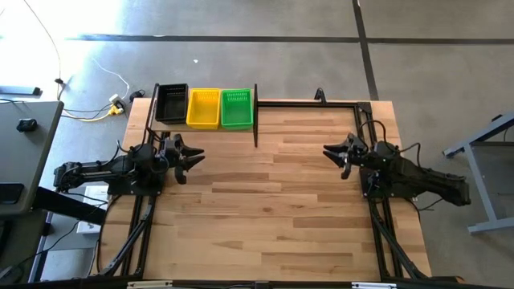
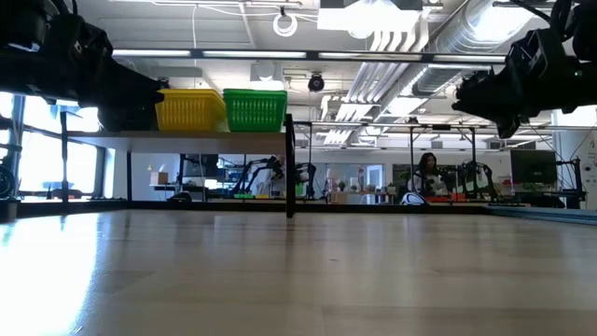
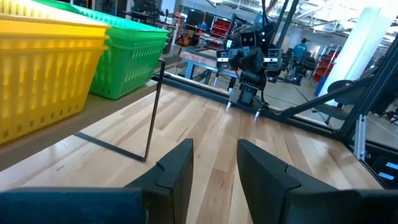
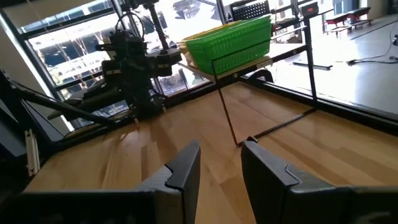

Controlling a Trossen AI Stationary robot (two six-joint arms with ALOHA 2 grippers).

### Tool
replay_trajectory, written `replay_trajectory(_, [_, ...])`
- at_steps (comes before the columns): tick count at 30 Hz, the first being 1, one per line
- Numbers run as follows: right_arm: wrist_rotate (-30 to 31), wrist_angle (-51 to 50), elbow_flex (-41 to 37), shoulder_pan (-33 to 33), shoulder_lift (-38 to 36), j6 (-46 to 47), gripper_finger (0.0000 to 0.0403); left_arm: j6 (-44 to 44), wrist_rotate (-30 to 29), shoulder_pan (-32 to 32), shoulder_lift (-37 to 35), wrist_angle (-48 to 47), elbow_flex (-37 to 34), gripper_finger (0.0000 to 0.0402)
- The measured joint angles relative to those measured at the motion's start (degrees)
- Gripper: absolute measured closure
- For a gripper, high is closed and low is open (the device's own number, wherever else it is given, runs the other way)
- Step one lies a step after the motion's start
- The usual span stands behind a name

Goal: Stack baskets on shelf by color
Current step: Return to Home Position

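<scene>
Bright, even overhead light fills the high view. The light-wood slatted tabletop [image 1: 265, 201] carries no hard shadows, only soft dark patches under the arms, and the grey concrete floor [image 1: 104, 24] glares pale at far left.

The low view is backlit. The white ceiling lights [image 2: 373, 14] and the tall window [image 2: 37, 159] at left burn out. Against them the dark left arm [image 2: 65, 56] and dark right arm [image 2: 532, 65] show as near silhouettes. A pale sheen lies across the near left of the tabletop.

In the left wrist view the top rim of the yellow plastic mesh basket [image 3: 37, 12] washes out almost to white. In the right wrist view daylight through the glazed wall [image 4: 62, 37] is blown out.
</scene>
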Motion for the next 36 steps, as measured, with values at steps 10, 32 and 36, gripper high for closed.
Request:
replay_trajectory(10, [0.7,-0.1,0.0,0.0,1.0,1.6,0.0300,0.0,0.0,0.0,0.0,0.0,0.0,0.0289])
replay_trajectory(32, [0.7,-0.2,0.0,0.0,1.0,1.6,0.0300,0.0,0.0,0.0,0.0,0.0,0.0,0.0289])
replay_trajectory(36, [0.7,-0.2,0.0,0.0,1.0,1.6,0.0300,0.0,0.0,0.0,0.0,0.0,0.0,0.0289])
